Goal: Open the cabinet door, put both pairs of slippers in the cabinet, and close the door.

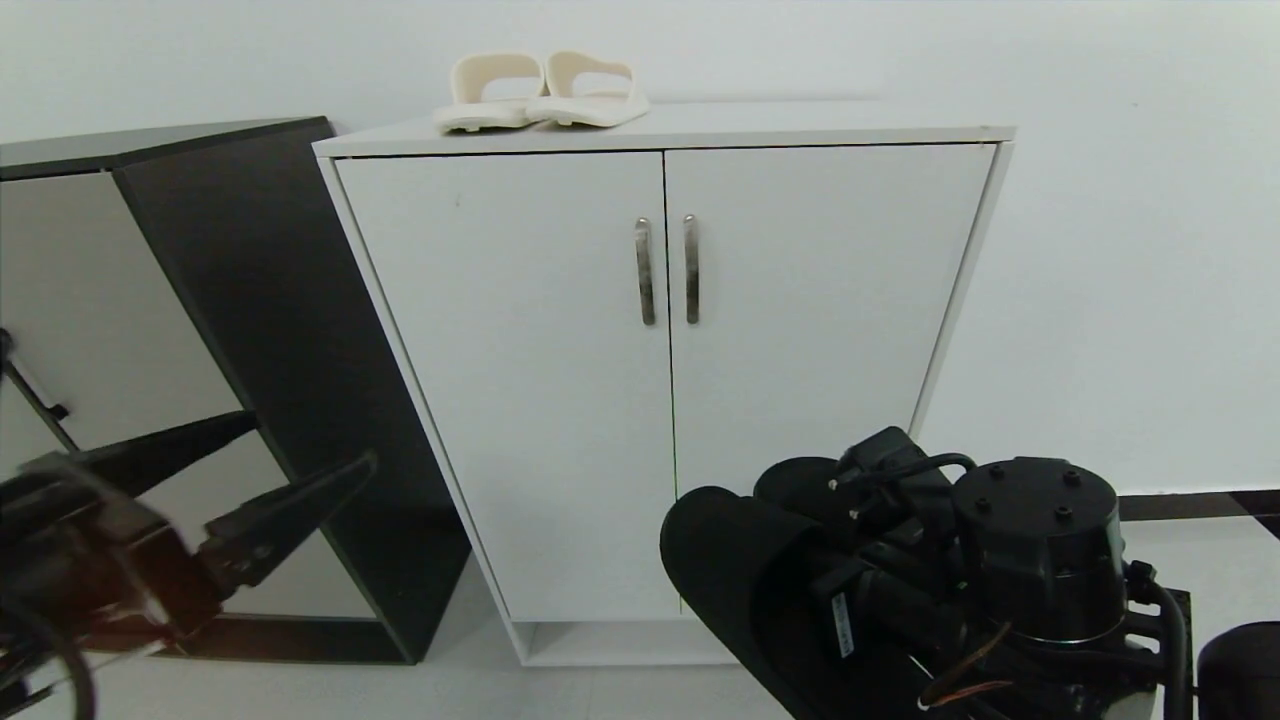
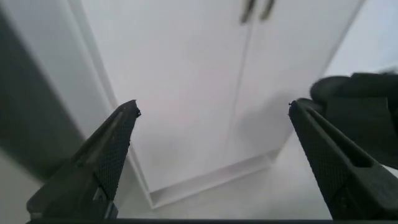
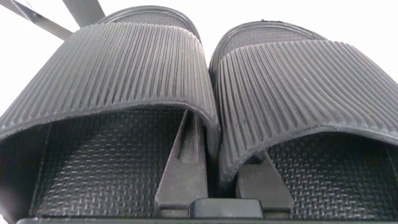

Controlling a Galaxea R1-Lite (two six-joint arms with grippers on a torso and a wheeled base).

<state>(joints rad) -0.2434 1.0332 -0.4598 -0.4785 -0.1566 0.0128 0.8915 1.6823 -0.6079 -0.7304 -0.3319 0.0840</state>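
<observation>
The white cabinet [image 1: 520,400] stands before me with both doors shut, its two metal handles [image 1: 667,270] side by side at the middle. A cream pair of slippers [image 1: 545,92] lies on its top. My right gripper [image 3: 217,177] is low in front of the right door, shut on a black pair of slippers [image 1: 735,560], its fingers [image 3: 183,165] pinching the two inner side walls together. The ribbed straps of the black slippers [image 3: 155,68] arch over the fingers. My left gripper [image 1: 310,440] hangs open and holds nothing at the lower left, level with the lower part of the cabinet's [image 2: 186,74] doors.
A dark-framed cabinet [image 1: 290,330] stands directly left of the white one, close behind my left gripper. A plain white wall [image 1: 1130,300] runs to the right. Pale floor [image 1: 420,690] lies in front of the cabinet's plinth.
</observation>
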